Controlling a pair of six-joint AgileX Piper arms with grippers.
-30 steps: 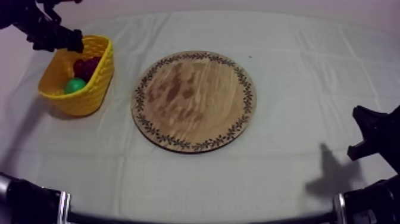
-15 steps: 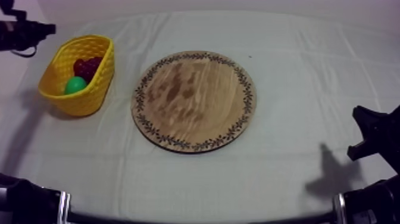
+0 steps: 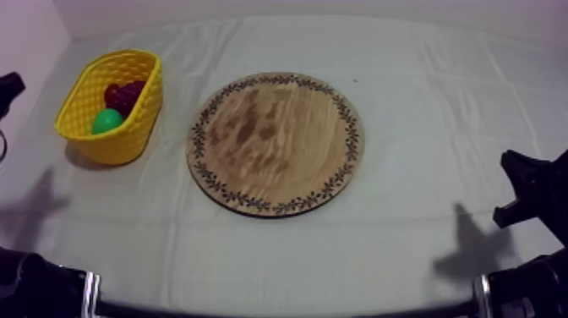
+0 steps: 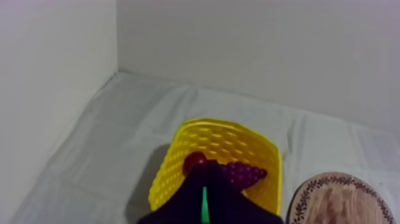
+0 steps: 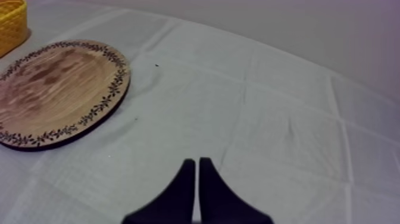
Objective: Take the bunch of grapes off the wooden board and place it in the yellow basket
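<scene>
**Desk:** What's nearest to you?

**Me:** My right gripper. Its two black fingers are pressed together in a narrow wedge with nothing between them, low over the cloth. From above, it sits at the table's right edge and the frame cuts part of it off.

**Desk:** And the other one?

**Me:** My left gripper is closed the same way and holds nothing. It points at the basket, and its fingers hide the basket's near wall and some of what is inside. A thin green sliver shows along the line where the fingers meet, but I can't tell what it belongs to. From above, its black tip comes in at the left edge, apart from the basket.

**Desk:** Further out?

**Me:** The board lies mid-table, with a leaf pattern around its rim. My left wrist camera catches just an arc of it, cut off at the frame edge.

**Desk:** Where are the grapes?

**Me:** The grapes are in the basket, on the side toward the board. A small red fruit touches them, half hidden behind my fingers. From above, those two merge into one dark lump that I can't separate. A green fruit sits at the basket's nearer end.
</scene>
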